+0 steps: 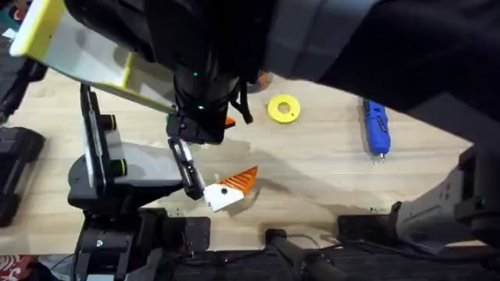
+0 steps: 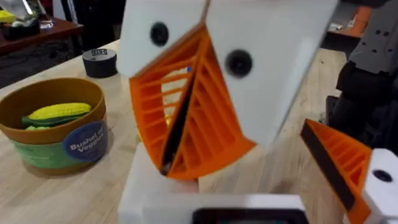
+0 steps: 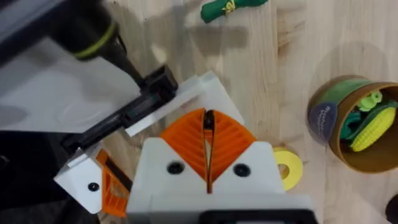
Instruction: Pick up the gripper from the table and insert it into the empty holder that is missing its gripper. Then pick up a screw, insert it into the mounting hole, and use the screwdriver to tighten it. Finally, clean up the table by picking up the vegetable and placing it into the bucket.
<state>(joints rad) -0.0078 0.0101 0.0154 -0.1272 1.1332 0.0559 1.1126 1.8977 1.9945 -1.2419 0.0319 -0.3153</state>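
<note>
My right gripper [image 3: 208, 124] is shut, its orange pads pressed together with a dark sliver between the tips that I cannot identify. It hangs over the holder [image 3: 186, 93], a white bracket on my left gripper [image 1: 209, 190]. The left gripper lies open low over the table [image 1: 328, 179], and its other finger carries an orange tip [image 3: 107, 186]. The left wrist view shows the right pads [image 2: 186, 118] just above the holder [image 2: 152, 186]. The loose gripper is hidden. The blue screwdriver [image 1: 376, 129] lies far right. A green vegetable [image 3: 233, 7] lies on the wood. The bucket [image 3: 354, 124] holds corn.
A yellow disc [image 1: 283, 108] lies between the grippers and the bucket. Behind the bucket [image 2: 56, 124] stands a black tape roll [image 2: 99, 62]. The right arm, dark and blurred, crosses the top of the overhead view. A white and yellow part [image 1: 47, 39] sits top left.
</note>
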